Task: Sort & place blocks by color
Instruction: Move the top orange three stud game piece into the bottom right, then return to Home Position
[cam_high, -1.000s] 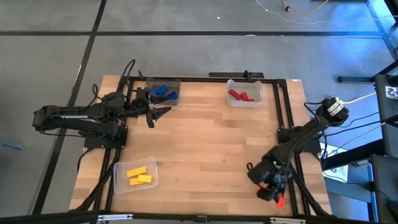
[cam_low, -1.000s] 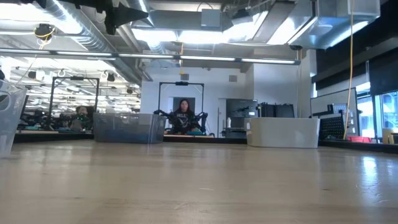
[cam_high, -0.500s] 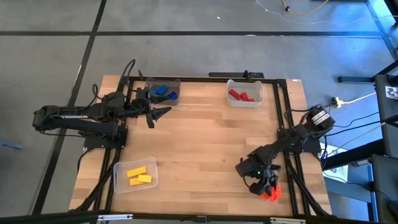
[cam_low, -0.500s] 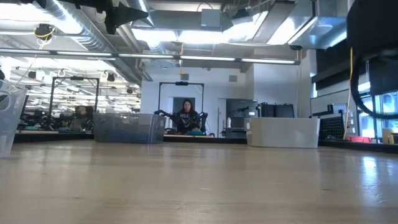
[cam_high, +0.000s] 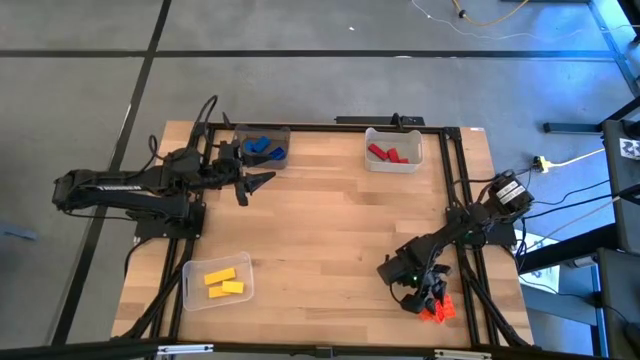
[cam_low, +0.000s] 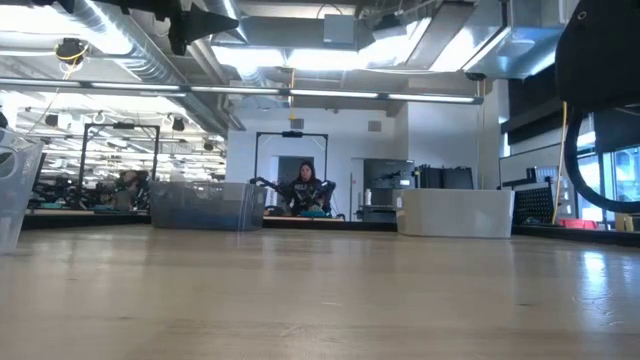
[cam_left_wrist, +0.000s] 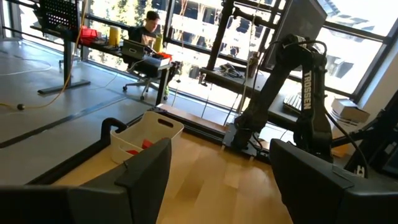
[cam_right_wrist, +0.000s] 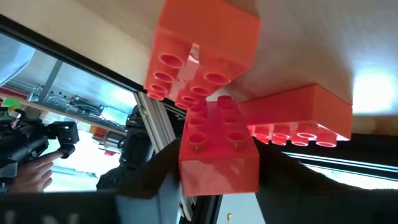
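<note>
Grey floor (cam_high: 300, 90), bright ceiling lights (cam_low: 300, 60), sunlit windows (cam_left_wrist: 193, 25) behind desks (cam_left_wrist: 134, 53).

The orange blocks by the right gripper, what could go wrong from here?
The orange blocks sit bunched at the table's near right corner, close to the edge. The right gripper is right over them, so a nudge might push one off. In the right wrist view three blocks touch each other, so closing on one may drag or tilt its neighbours. No bin for orange shows nearby; a long carry could risk a drop.
</note>
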